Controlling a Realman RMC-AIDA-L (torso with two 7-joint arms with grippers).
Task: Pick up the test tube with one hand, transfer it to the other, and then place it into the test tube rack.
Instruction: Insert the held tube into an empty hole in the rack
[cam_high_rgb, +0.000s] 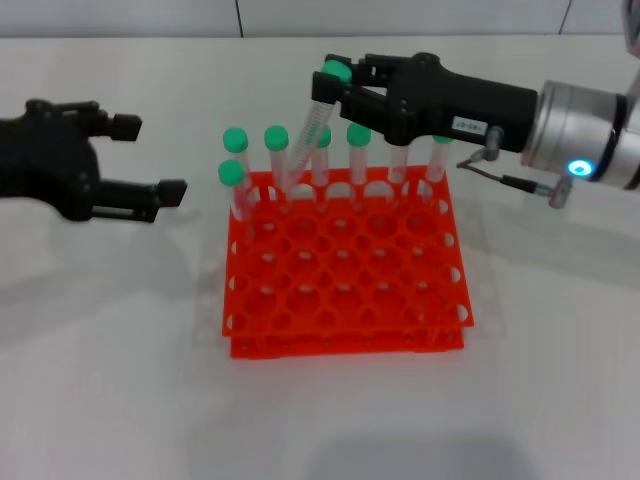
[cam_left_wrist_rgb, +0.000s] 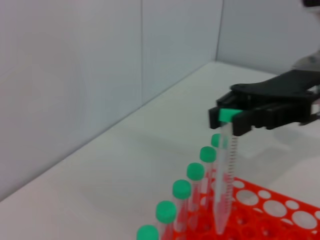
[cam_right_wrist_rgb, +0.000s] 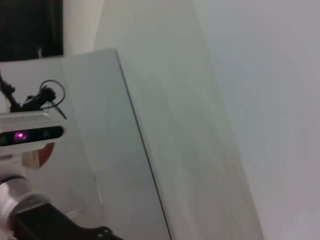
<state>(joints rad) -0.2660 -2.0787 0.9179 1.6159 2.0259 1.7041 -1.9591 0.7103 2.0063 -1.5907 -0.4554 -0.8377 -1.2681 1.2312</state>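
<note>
Placement is the step in hand: the right gripper (cam_high_rgb: 338, 80), the one with the small white label (cam_high_rgb: 468, 126), is clamped on the green cap of the test tube (cam_high_rgb: 308, 135) and holds it tilted over the back rows of the orange-red test tube rack (cam_high_rgb: 345, 300). From the left wrist view, the tube (cam_left_wrist_rgb: 223, 185) hangs from the black fingers (cam_left_wrist_rgb: 245, 120) with its pointed tip down at the rack's top grid (cam_left_wrist_rgb: 280, 207), though whether the tip has entered a hole I cannot tell from either angle. A row of other green-capped tubes (cam_high_rgb: 358, 150) stands upright along the rack's back edge, close beside the held one.

The left gripper (cam_high_rgb: 150, 160) is moving away, well off to the rack's left, with its fingers spread and nothing between them.

Judging from this, the next move calls for righting the tube to vertical, lining its tip with a free hole, lowering and letting go without knocking the neighbours.

The label's print is too small to read.
</note>
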